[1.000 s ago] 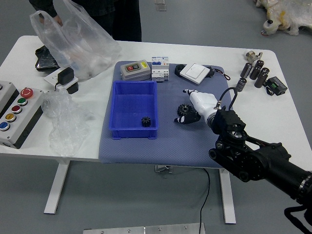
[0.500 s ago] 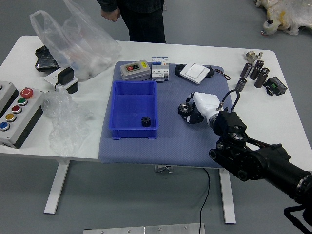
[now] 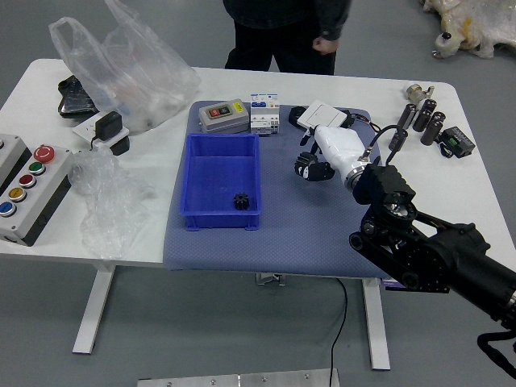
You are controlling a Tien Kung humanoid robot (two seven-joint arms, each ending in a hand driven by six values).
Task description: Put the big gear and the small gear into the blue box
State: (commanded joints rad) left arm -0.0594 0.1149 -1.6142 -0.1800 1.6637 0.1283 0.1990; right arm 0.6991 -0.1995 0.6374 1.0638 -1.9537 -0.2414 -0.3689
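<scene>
1. Floor [image 3: 218, 322]: smooth grey, visible beyond and below the table.
2. Table [image 3: 435, 189]: white top, pale legs at left [image 3: 95, 310] and right [image 3: 375, 326].
3. Black cable [image 3: 345, 310] hangs from near side.
4. Pale bar [image 3: 274, 379] low, near side.
5. Light: soft, fairly even.

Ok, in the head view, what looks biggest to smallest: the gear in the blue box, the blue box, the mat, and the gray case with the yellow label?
1. Mat
2. Blue box
3. Gray case
4. Black gear in the box
</scene>
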